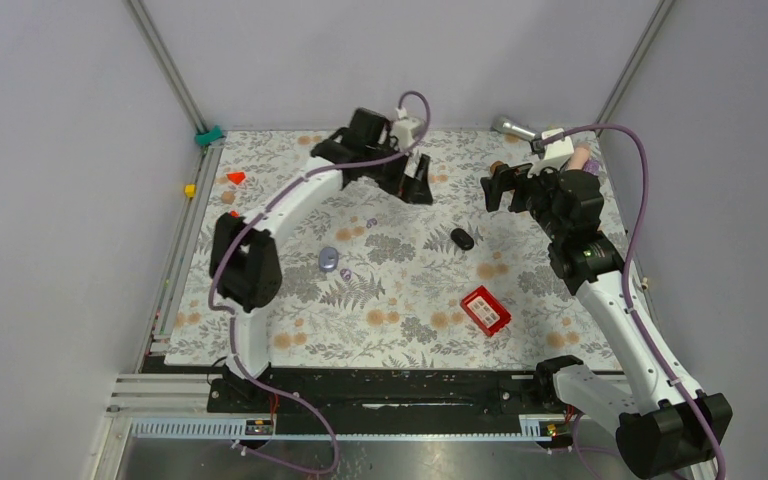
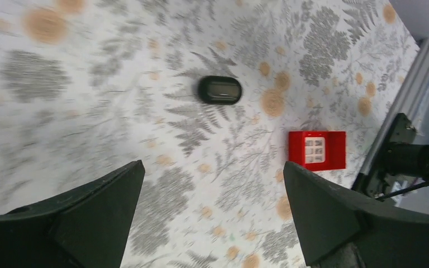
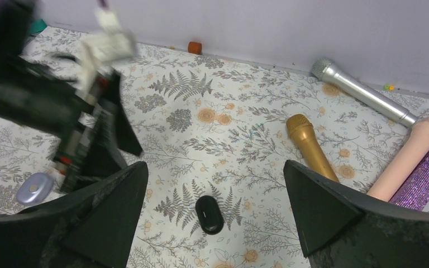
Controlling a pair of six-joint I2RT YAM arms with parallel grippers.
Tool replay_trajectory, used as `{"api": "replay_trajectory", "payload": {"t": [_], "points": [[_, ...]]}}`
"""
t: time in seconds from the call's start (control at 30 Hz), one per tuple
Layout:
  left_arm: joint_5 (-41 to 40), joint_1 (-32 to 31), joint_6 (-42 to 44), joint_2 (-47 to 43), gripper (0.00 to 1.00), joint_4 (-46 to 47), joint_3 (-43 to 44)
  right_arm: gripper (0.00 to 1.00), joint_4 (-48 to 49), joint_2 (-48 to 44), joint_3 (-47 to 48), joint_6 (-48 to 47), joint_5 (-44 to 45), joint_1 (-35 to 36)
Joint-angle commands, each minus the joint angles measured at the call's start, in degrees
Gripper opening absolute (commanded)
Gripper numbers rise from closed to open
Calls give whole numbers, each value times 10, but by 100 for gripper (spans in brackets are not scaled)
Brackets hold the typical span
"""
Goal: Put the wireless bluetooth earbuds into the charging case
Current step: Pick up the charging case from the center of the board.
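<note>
Left gripper: jaws wide, empty, far centre. Right gripper: likewise, far right. Two pale purple earbuds: loose on the mat just right of the lilac case. We judge that pickup has not begun; next, a fine pinch on one bud.

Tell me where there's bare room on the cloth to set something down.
Best: the near strip of cloth, left of the red box and on the near side of the purple case. Crowded: the far right corner, where the microphones lie, and the middle around the black case.
</note>
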Motion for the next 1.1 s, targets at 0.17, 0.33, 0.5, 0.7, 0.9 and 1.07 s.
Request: {"api": "replay_trajectory", "payload": {"t": [0.17,0.33,0.5,0.7,0.9,1.07], "points": [[-153,110,159,-155,99,-64,-103,100,29,-18,-7,34,-50,-6],[-231,138,186,-181,99,-82,-179,99,37,-24,-15,48,-66,-6],[-267,138,198,-181,99,-74,-251,99,38,-32,-17,54,-75,-7],[-277,137,198,-179,99,-70,-298,100,42,-40,-22,70,-91,-16],[-286,137,196,-155,99,-53,-316,99,49,-37,-27,83,-109,-18],[-273,136,199,-141,99,-53,-324,99,50,-30,-28,88,-114,-18]]}}
